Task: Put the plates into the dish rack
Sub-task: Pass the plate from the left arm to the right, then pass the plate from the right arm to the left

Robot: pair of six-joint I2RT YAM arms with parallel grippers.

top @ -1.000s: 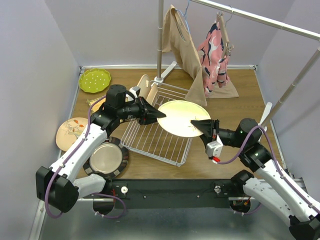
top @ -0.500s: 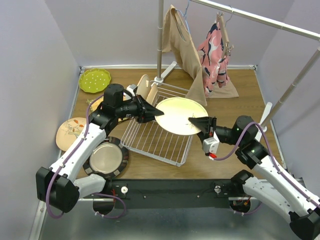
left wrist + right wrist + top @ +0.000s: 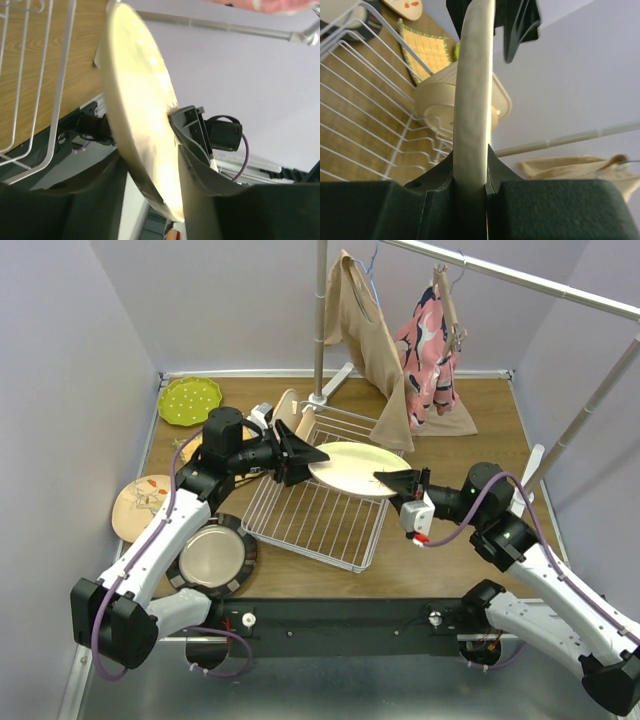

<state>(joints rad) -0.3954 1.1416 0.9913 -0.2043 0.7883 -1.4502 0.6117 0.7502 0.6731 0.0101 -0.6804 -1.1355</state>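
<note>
Top external view, with 12 o'clock taken as away from the arm bases. Three plates lie flat on the table to the left of the dish rack (image 3: 310,525): the lime green plate (image 3: 188,400) at about 10 o'clock, the tan floral plate (image 3: 138,508) at 9, and the dark-rimmed silvery plate (image 3: 212,557) at 8, just beside the rack's near-left corner. The left gripper (image 3: 303,454) sits at the 9 o'clock edge of the cream plate (image 3: 355,468), which hangs clearly tilted over the rack's far half. The plate is held clear of the wires. In the left wrist view the jaws straddle the rim with a gap between one finger and the plate's back, so they stand parted and are not clamping. The right gripper (image 3: 392,482) is at the plate's 4 o'clock edge. The right wrist view shows both of its fingers pressed tight on the rim, so this arm carries the plate. Judgement: holding the plate from opposite edges serves to tip it from flat onto its edge so it can drop between the prongs. With the left side loose, the right arm alone must hold the plate until the left grips again. Several things stand in the way. A pale plate (image 3: 288,412) already stands upright at the rack's 11 o'clock corner, so a free slot must be nearer. The woven mat (image 3: 432,52) lies just outside that corner. The clothes-rail post (image 3: 321,320) rises at 12 o'clock and the hanging garments (image 3: 375,340) at 1 o'clock, near the plate's far edge. A raised rim could catch them.
</note>
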